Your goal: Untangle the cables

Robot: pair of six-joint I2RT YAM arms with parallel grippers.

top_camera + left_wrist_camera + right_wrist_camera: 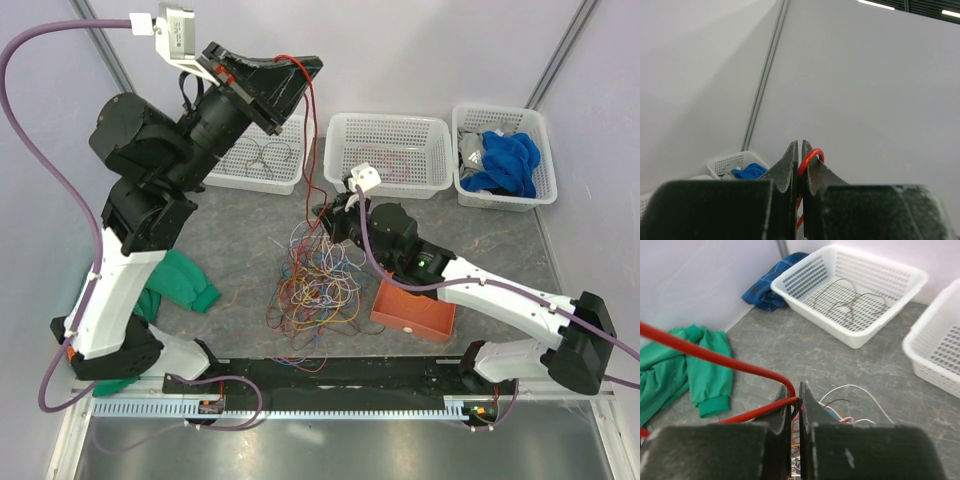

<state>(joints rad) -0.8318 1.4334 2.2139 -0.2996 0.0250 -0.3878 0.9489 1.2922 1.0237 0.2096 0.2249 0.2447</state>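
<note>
Cables, thin and many-coloured, lie tangled [315, 285] mid-worktop [240, 240], between one crumpled green cloth [180, 280] and one orange rectangular tray [410, 315] just beside the heap. One red cable [313, 130] rises from it: the right fingers [806, 407] are clamped on it low, and the left fingers [789, 170] pinch it high above. Three white perforated plastic baskets [388, 119] line the far edge; the leftmost holds a few dark wires [268, 155].

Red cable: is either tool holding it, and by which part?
Both. The left tool pinches a bend of the red cable raised high; the right tool pinches it lower down, above the tangle.
</note>
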